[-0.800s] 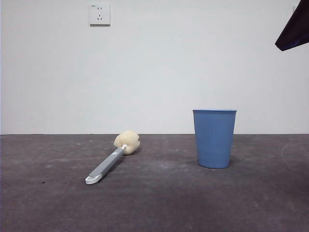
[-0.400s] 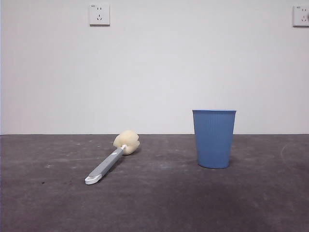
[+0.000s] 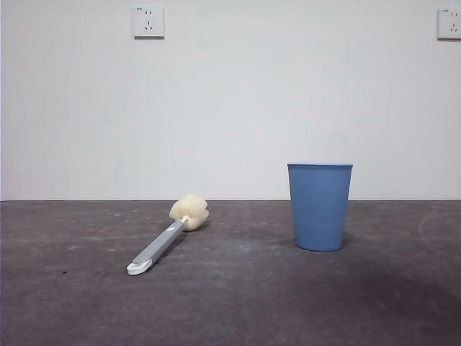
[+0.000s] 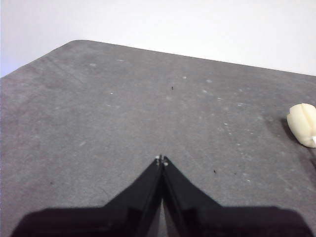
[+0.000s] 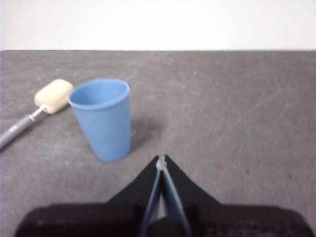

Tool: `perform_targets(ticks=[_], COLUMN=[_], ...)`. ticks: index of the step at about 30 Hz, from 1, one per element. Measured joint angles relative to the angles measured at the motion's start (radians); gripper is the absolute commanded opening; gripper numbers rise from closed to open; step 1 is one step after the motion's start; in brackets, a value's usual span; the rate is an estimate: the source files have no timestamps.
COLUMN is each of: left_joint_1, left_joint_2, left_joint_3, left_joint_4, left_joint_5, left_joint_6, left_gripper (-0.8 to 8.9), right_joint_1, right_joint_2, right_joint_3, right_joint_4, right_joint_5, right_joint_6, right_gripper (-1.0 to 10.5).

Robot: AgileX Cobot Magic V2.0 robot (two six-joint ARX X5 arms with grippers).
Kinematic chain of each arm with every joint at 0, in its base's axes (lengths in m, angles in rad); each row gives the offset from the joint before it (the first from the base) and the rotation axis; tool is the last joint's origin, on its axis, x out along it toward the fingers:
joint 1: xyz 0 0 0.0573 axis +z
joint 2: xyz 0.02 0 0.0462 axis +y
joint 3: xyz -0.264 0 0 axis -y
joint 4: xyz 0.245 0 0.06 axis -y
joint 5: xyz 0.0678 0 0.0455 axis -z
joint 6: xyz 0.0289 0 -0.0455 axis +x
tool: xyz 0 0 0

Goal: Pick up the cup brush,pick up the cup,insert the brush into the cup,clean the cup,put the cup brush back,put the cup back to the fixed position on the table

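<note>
The cup brush [image 3: 167, 238] lies flat on the surface [image 3: 238, 303]; both closed end effectors [image 4: 161, 159] [image 5: 161, 158] hold nothing. A pinch may slip off its thin handle.

Above the cup [image 3: 320, 207]: its mouth faces up with nothing over it.
Around the cup: bare table [image 3: 238, 303] on every visible side.
Between cup and cup brush [image 3: 167, 234]: a wide bare stretch; the two lie well apart.
Cup brush: flat on the table, handle angled toward the camera, bare surface all round it.
Left gripper [image 4: 161, 160]: jaws pressed together over bare table, the sponge head off to one side.
Right gripper [image 5: 161, 161]: jaws together, well away from the cup.
Behind: a plain wall [image 3: 230, 108].
</note>
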Motion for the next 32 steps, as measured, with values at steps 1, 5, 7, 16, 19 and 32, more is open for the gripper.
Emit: perform_targets(ticks=[1,5,7,16,19,32], left_joint_1=[0.000,0.000,0.000,0.000,0.000,0.000], left_joint_2=[0.000,0.000,0.000,0.000,0.000,0.000], left_joint_3=[0.000,0.000,0.000,0.000,0.000,0.000], left_joint_4=[0.000,0.000,0.000,0.000,0.000,0.000], left_joint_5=[0.000,0.000,0.000,0.000,0.000,0.000], left_joint_6=[0.000,0.000,0.000,0.000,0.000,0.000], left_gripper=[-0.04,-0.03,-0.04,-0.04,-0.03,-0.03], right_joint_1=[-0.002,-0.002,-0.002,-0.002,-0.002,-0.002], right_joint_2=[-0.014,-0.058,-0.070,-0.095,-0.095,-0.093], right_joint_3=[-0.016,-0.057,-0.069,-0.080,-0.080,-0.080], right_joint_4=[-0.001,0.001,0.001,0.009,0.009,0.009], right_joint_5=[0.000,0.000,0.001,0.004,0.003,0.003], right_joint_6=[0.005,0.025,0.032,0.051,0.051,0.051], right_gripper=[0.0,0.0,0.0,0.0,0.0,0.0])
